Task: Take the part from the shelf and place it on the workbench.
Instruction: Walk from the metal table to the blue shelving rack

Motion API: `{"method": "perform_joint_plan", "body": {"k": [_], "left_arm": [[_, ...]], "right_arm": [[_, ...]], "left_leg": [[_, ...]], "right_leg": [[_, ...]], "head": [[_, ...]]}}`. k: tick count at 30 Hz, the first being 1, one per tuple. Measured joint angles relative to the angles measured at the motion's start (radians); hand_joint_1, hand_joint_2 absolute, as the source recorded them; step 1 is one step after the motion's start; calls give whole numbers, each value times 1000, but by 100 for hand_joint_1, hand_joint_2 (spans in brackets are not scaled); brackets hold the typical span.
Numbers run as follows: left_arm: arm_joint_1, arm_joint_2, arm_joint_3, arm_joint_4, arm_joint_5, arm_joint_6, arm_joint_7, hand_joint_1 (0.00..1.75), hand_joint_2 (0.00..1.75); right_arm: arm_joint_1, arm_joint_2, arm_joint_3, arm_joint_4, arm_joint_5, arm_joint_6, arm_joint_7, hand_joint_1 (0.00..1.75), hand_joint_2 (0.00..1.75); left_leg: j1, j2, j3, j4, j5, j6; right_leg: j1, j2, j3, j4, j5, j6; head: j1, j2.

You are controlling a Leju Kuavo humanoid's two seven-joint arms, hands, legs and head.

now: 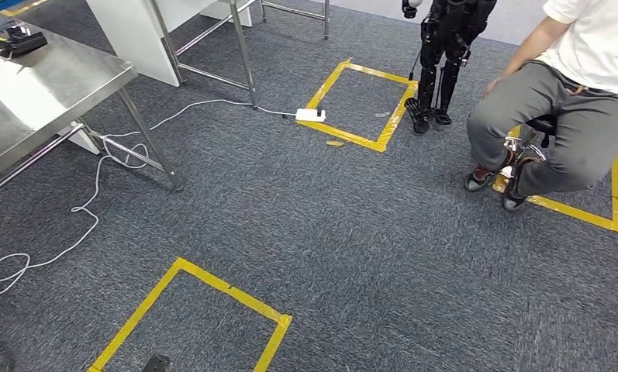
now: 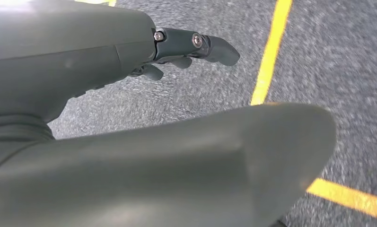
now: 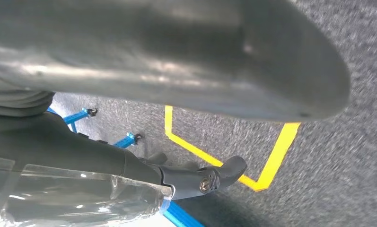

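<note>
Grey carpet (image 1: 352, 232) lies under us; our right hand (image 3: 144, 165) is open and empty, left hand (image 2: 129, 52) hangs loosely spread, empty.

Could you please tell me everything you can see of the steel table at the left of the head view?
The steel table has a flat, shiny metal top that reflects the room, seen only in part because the picture's left edge cuts it off. Slim metal legs slant down to the grey carpet, joined by a low crossbar. A dark object, too small to identify, lies near its far corner. A white cable trails over the floor under and beside it. Nothing else touches it.
</note>
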Motion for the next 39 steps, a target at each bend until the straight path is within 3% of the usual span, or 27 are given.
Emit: {"method": "perform_joint_plan", "body": {"k": [1, 2, 4, 5, 6, 8, 9, 10, 11, 13, 15, 16, 17, 19, 20, 22, 24, 26, 28, 30, 31, 32, 33, 35, 37, 39], "left_arm": [[0, 0, 0, 0, 0, -1, 0, 0, 0], [0, -1, 0, 0, -1, -1, 0, 0, 0], [0, 0, 0, 1, -4, -2, -1, 0, 0], [-1, 1, -1, 1, -6, -2, -2, 0, 0], [-1, 2, -3, 1, -8, -3, -2, 0, 0], [-3, 1, -6, 1, -13, -5, -3, 0, 0], [-4, -2, -8, 1, -15, -7, -3, 0, 0], [-4, -4, -10, 1, -18, -8, -3, 0, 0], [-5, -6, -11, 1, -21, -10, -3, 0, 0], [-2, -8, -15, 1, -25, -12, -3, 0, 0], [1, -9, -18, 2, -28, -15, -2, 0, 0], [1, -10, -20, 2, -30, -16, -2, 0, 0], [1, -10, -22, 2, -30, -17, -2, 0, 0], [0, -9, -25, 1, -32, -19, -2, 0, 0], [0, -7, -25, 1, -33, -19, -3, 0, 0], [-3, -4, -27, 1, -37, -20, -5, 0, 0], [-5, -5, -28, 1, -40, -20, -6, 0, 0], [-6, -8, -30, 1, -40, -20, -7, 0, 0], [-5, -9, -31, 2, -41, -20, -9, 0, 0], [-2, -9, -32, 2, -41, -20, -9, 0, 0], [0, -9, -32, 2, -41, -20, -9, 0, 0], [0, -9, -32, 2, -42, -20, -9, 0, 0], [0, -9, -32, 2, -42, -20, -9, 0, 0], [-1, -6, -32, 2, -44, -20, -9, 0, 0], [-3, -3, -32, 1, -47, -20, -9, 0, 0], [-5, -2, -33, 1, -50, -20, -8, 0, 0]], "right_arm": [[1, 0, 0, 0, 0, 0, 0, 0, 0], [2, 0, 1, 0, 0, 1, 0, 0, 0], [1, 2, 1, 0, 0, 1, 0, 0, 0], [-1, 4, 2, 0, 0, 1, 0, 0, 0], [-2, 6, 3, 1, 0, 2, 0, 0, 0], [-1, 7, 5, 1, 1, 2, 0, 0, 0], [1, 7, 6, 1, 1, 2, 0, 0, 0], [4, 7, 6, 1, 1, 2, 0, 0, 0], [4, 7, 7, 1, 0, 2, 0, 0, 0], [1, 5, 8, 1, 0, 2, 0, 0, 0], [0, 3, 9, 1, 0, 1, 0, 0, 0], [1, 3, 9, 1, 0, 1, 0, 0, 0], [3, 2, 10, 1, -1, 1, 0, 0, 0], [3, 2, 10, 1, -1, 1, -1, 0, 0], [2, 3, 11, 1, -1, 1, -2, 0, 0], [0, 4, 14, 2, -1, 1, -4, 0, 0], [2, 2, 16, 2, -1, 1, -5, 0, 0], [3, 2, 16, 2, -1, 1, -5, 0, 0], [2, 2, 17, 2, -1, 1, -6, 0, 0], [1, 1, 17, 2, -1, 1, -7, 0, 0], [2, 0, 17, 2, -1, 1, -7, 0, 0], [3, 0, 17, 2, -1, 2, -7, 0, 0], [4, 0, 17, 2, -1, 2, -7, 0, 0], [4, 4, 17, 2, -1, 2, -7, 0, 0], [4, 8, 17, 2, -1, 3, -7, 0, 0], [6, 9, 17, 2, -1, 3, -7, 0, 0]], "left_leg": [[-5, -3, -6, 8, 10, 10], [-11, -8, 10, -26, 39, 22], [-28, -46, 77, -162, 115, 52], [-35, -65, 105, -222, 140, 64], [-40, -79, 121, -258, 152, 72], [-45, -69, 127, -280, 156, 78], [-42, -56, 130, -288, 163, 77], [-40, -44, 132, -298, 170, 76], [-37, -31, 134, -307, 177, 75], [-36, -2, 132, -314, 184, 73], [-35, 30, 128, -313, 185, 70], [-33, 45, 126, -313, 185, 67], [-29, 59, 126, -312, 184, 61], [-24, 85, 128, -305, 178, 44], [-24, 96, 129, -299, 172, 33], [-27, 116, 131, -291, 164, 16], [-20, 131, 135, -290, 162, 8], [-8, 97, 124, -258, 132, 1], [-4, 31, 76, -148, 58, -2], [-6, 1, 12, -17, 0, 5], [-9, -4, -2, 10, -1, 13], [-13, -7, 3, -2, 19, 22], [-19, -16, 28, -53, 54, 33], [-33, -61, 97, -191, 120, 57], [-42, -89, 131, -263, 144, 72], [-45, -69, 134, -279, 152, 81]], "right_leg": [[6, 14, -2, 0, 2, -3], [11, 28, -2, 0, 4, -6], [16, 54, 0, 0, 8, -10], [19, 66, -2, 0, 11, -10], [20, 78, -5, 0, 14, -8], [21, 101, -14, -2, 22, 1], [21, 102, -20, 2, 25, 4], [22, 87, -31, 14, 19, 5], [24, 62, -49, 45, 3, 4], [21, 4, -108, 160, -55, 1], [10, -17, -156, 273, -100, 11], [2, -23, -155, 284, -101, 23], [-7, -30, -134, 256, -90, 38], [-24, -72, -52, 120, -50, 68], [-27, -94, -19, 63, -35, 74], [-26, -112, 5, 20, -27, 61], [-23, -85, 2, 21, -22, 40], [-21, -62, -2, 20, -16, 24], [-15, -39, -9, 19, -10, 11], [-4, -11, -18, 19, -3, 0], [1, 4, -22, 20, 0, -4], [6, 19, -23, 20, 2, -7], [9, 33, -23, 20, 4, -9], [11, 58, -23, 19, 10, -9], [8, 79, -27, 18, 17, -2], [7, 96, -34, 12, 27, 10]], "head": [[0, 0], [0, 0], [1, 0], [1, 0], [1, 0], [0, 0], [0, 0], [-1, 0], [0, 0], [3, 0], [5, 0], [5, 0], [6, 0], [7, 0], [9, 0], [6, 0], [-1, 0], [-4, 0], [-6, 0], [-8, 0], [-8, 0], [-7, 0], [-7, 0], [-7, 0], [-9, 0], [-11, 0]]}}
